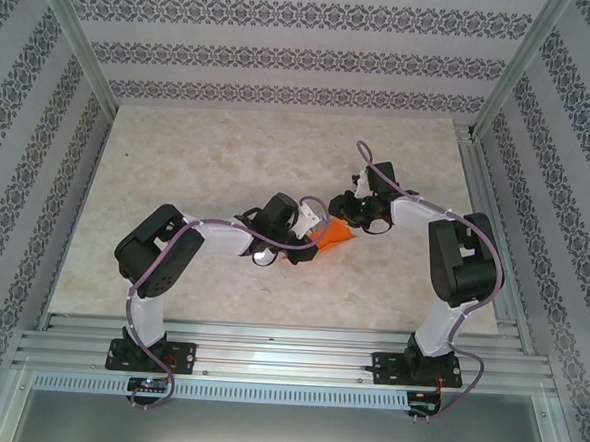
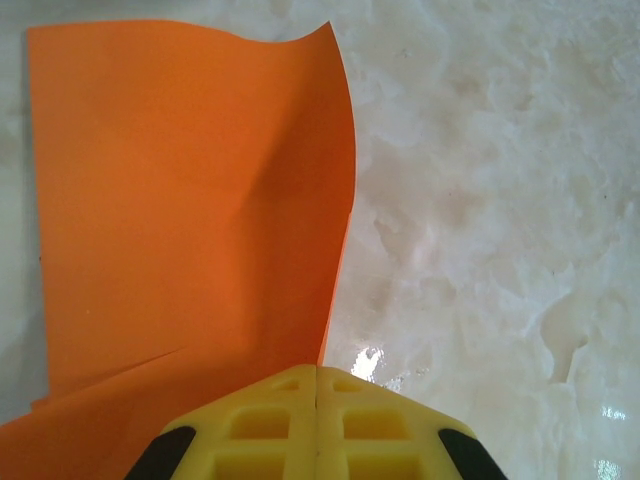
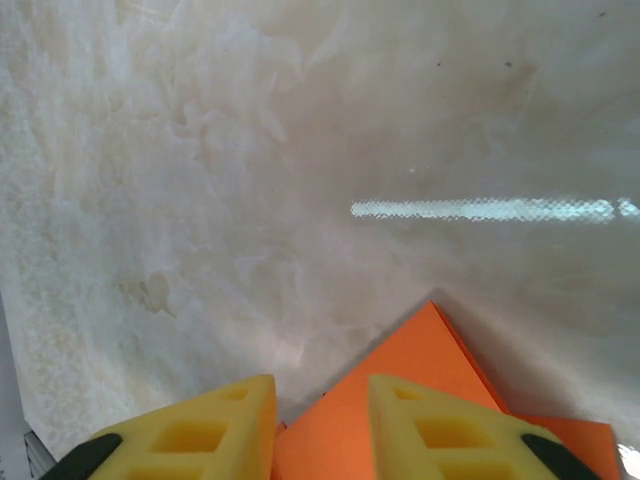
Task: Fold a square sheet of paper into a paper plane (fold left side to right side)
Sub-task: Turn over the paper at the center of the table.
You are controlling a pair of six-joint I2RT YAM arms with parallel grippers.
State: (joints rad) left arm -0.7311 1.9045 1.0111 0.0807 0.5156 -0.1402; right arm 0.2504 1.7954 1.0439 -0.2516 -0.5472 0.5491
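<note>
The left gripper [image 2: 317, 378], fingers pressed together, pinches an edge of the square sheet of paper [image 2: 190, 200], raised off the marble table [image 1: 229, 157] at its middle; the right gripper [image 3: 320, 388] hangs spread over a corner. An uneven pull could skew the crease, or the thin paper could slip or buckle

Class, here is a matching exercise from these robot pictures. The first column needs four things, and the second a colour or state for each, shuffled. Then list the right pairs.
Column one:
1. left pincer
2. right pincer
3. square sheet of paper
4. table

Column two:
A. pale, marbled and glossy
B. fingers apart, an orange corner between them
C. fingers closed together at the paper's edge
D. bright orange, one flap lifted

Pairs: 1-C, 2-B, 3-D, 4-A
</note>
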